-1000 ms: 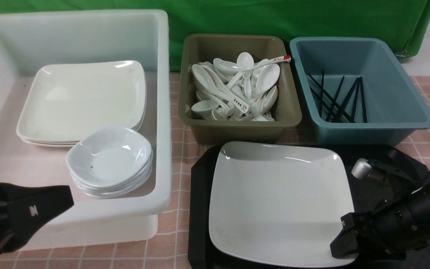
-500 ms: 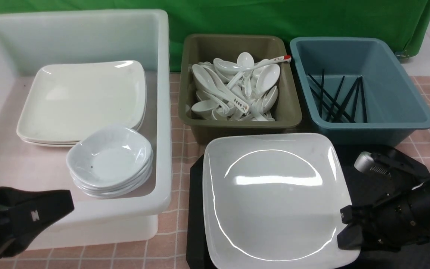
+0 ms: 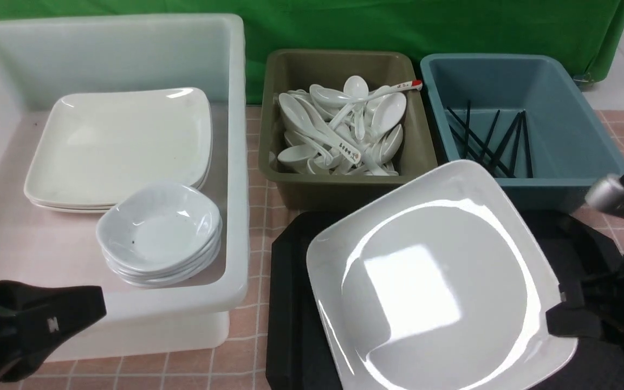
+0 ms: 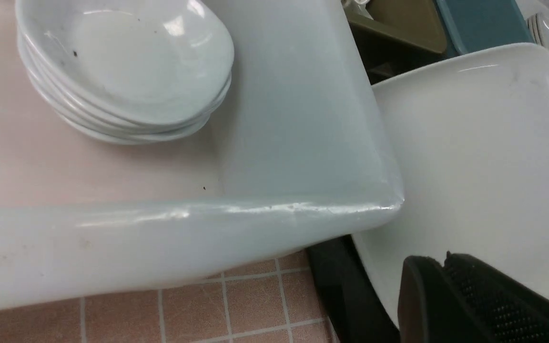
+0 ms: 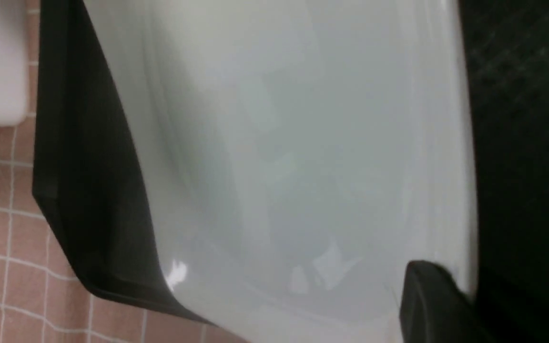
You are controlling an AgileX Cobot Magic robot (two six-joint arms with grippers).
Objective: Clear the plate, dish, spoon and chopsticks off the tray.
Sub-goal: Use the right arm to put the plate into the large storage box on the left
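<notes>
The large square white plate [image 3: 431,281] hangs tilted over the black tray [image 3: 290,303], its far corner raised toward the blue tub. My right gripper [image 3: 561,319] is shut on the plate's right rim; one finger [image 5: 439,295] lies on top of the rim. At the near left, my left gripper [image 3: 92,303] is shut and empty, in front of the white tub. A stack of small dishes [image 3: 157,230] sits in that tub. The spoon [image 3: 323,132] with black characters lies on the pile in the olive tub. Black chopsticks [image 3: 488,143] lie in the blue tub.
The white tub [image 3: 236,162] at left also holds stacked large plates [image 3: 122,146]. The olive tub [image 3: 344,184] and blue tub [image 3: 561,179] stand just behind the tray. The plate's raised corner overlaps the blue tub's front wall in the front view. Pink tiled tabletop [image 3: 258,346] lies between tub and tray.
My right gripper closed on the plate's right rim and lifted it off the tray, turning and tilting it. The right arm moved up and to the right. The left gripper stayed put.
</notes>
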